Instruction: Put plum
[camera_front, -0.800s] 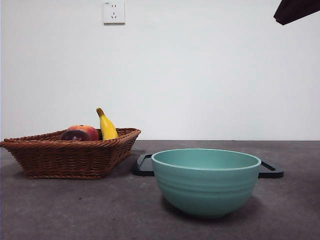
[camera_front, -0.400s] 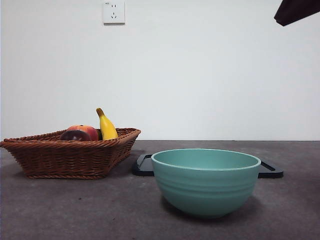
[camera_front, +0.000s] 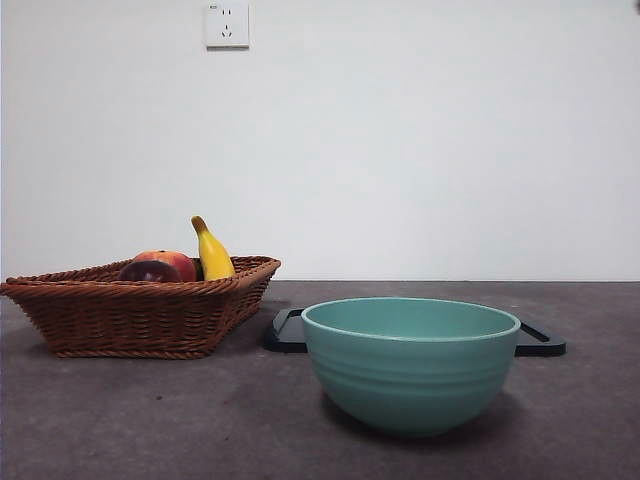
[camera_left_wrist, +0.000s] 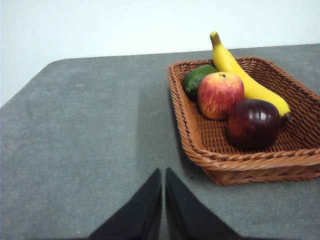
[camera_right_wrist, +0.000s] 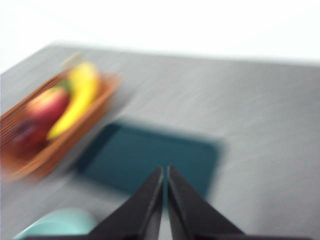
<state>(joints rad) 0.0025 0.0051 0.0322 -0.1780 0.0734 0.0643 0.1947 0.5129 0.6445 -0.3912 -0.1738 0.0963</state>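
My left pincer (camera_left_wrist: 163, 200) hangs above bare grey surface (camera_left_wrist: 80, 130) with its jaws pressed together, holding nothing; my right pincer (camera_right_wrist: 165, 200) is likewise closed and empty, its view smeared with blur over the dark tray (camera_right_wrist: 150, 160). The plum (camera_left_wrist: 253, 122) sits in the wicker basket (camera_left_wrist: 240, 165), at about two o'clock from my left pincer, touching the red-orange fruit (camera_left_wrist: 220, 95) at its eleven o'clock and lying against the banana (camera_left_wrist: 245, 80) behind it. In the front view only the plum's top shows above the basket rim. I judge the grasp has not begun. The risk is crowding: with the plum wedged between its neighbours and the basket wall, jaws opened too narrowly could ride up its glossy skin and squirt it away, or nudge the red-orange fruit instead. The teal bowl (camera_front: 411, 362) stands well apart, in front of the tray.
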